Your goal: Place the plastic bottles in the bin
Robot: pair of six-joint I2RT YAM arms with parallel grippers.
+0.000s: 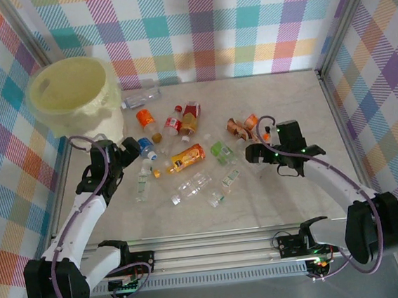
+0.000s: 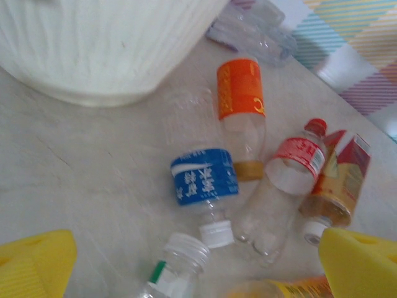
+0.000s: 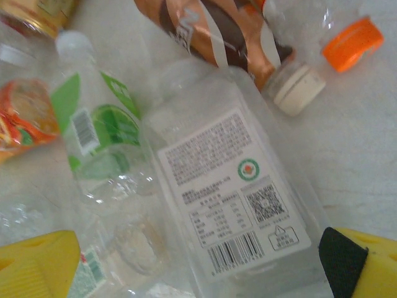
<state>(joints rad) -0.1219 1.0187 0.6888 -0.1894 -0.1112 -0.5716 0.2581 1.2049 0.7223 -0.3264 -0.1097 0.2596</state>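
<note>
Bottles point(image 1: 188, 157) lie scattered mid-table, with the bin point(image 1: 100, 115) at far left. Both sets of jaws are wide apart and empty. Drop the left gripper point(image 1: 132, 150) crosswise onto the blue-label bottle point(image 2: 205, 176), clear of its neighbours. The right gripper point(image 1: 253, 152) hangs over the clear bottle point(image 3: 236, 186).

The bin point(image 1: 74, 97) is moulded in pale, matt plastic, finely ribbed on its wall. The bottles point(image 1: 186, 157) are made of thin, clear, glossy plastic, several of them crumpled. Shiny film labels point(image 2: 240, 88) are wrapped around them, and a white paper-like label point(image 3: 232, 192) is stuck on one. The caps point(image 2: 217, 234) are ridged plastic. The table point(image 1: 275, 205) is finished smooth and matt, with stone-like veining. The rail point(image 1: 216, 256) is brushed metal.
</note>
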